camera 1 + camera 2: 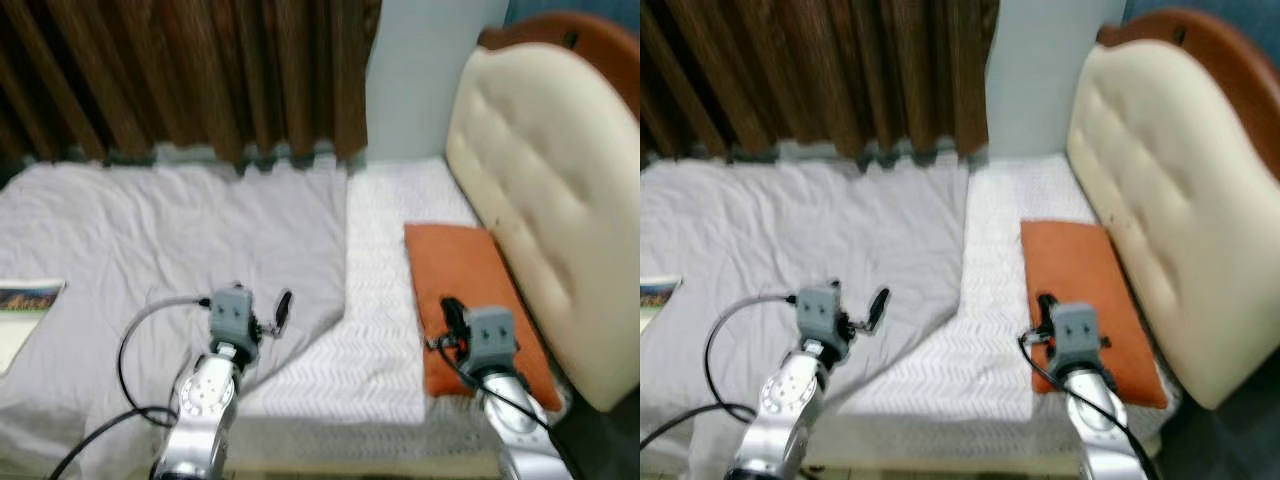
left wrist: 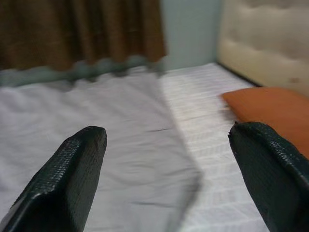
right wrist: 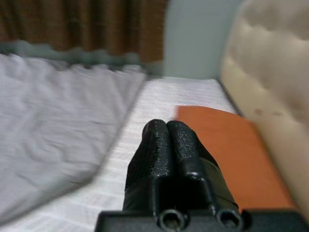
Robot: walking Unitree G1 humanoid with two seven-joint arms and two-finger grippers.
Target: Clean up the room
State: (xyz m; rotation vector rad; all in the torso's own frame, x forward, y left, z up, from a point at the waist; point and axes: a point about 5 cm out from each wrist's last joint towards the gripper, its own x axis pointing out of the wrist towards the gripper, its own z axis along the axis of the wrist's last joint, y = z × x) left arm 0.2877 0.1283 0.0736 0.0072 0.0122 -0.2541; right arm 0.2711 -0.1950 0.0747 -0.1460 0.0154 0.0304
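Orange pillow (image 1: 470, 280) lies under the closed right tool (image 1: 452, 312).

A rumpled grey blanket (image 1: 170, 250) lies spread over the left and centre of the frame, its right edge folded back off the white mattress. An orange pillow (image 1: 465, 290) lies flat at right, against the cream headboard.

Brown curtains (image 1: 190, 75) hang at far left beside a pale wall (image 1: 420, 75); a cream tufted headboard (image 1: 550, 190) with wooden frame stands right.
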